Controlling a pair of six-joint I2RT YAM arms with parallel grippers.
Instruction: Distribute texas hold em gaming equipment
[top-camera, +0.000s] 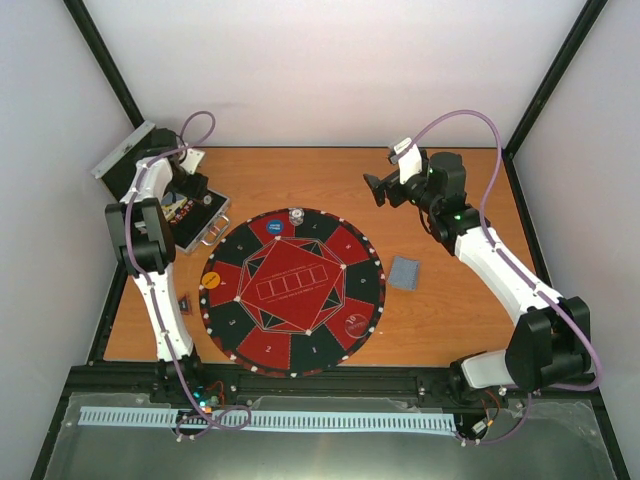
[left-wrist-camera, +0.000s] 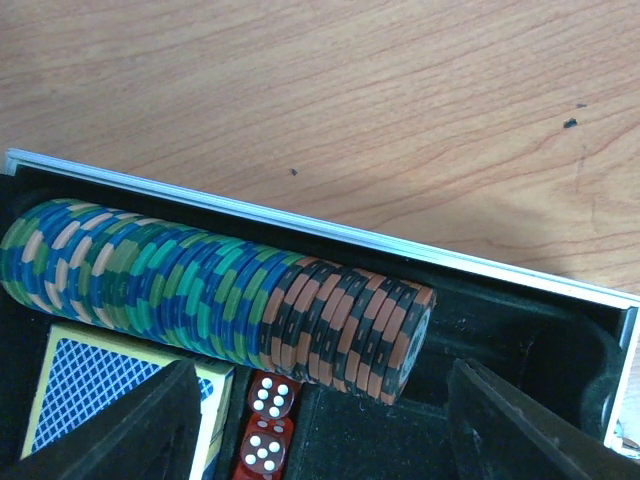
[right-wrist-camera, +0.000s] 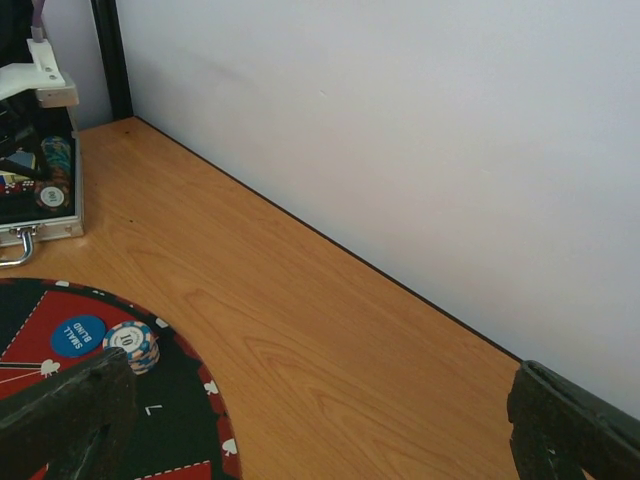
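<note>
Chip pickup seemed in hand: the left fingers (left-wrist-camera: 110, 430) stood spread and empty, the chip row (left-wrist-camera: 220, 290) lying in the case (left-wrist-camera: 300, 226) just ahead, between them. The next move called for descending and pinching some. The right fingers (right-wrist-camera: 70, 410) were spread too.

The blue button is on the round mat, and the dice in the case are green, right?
Not quite. The dice in the case are red, not green; the left wrist view shows it. The blue button is on the round mat.
</note>
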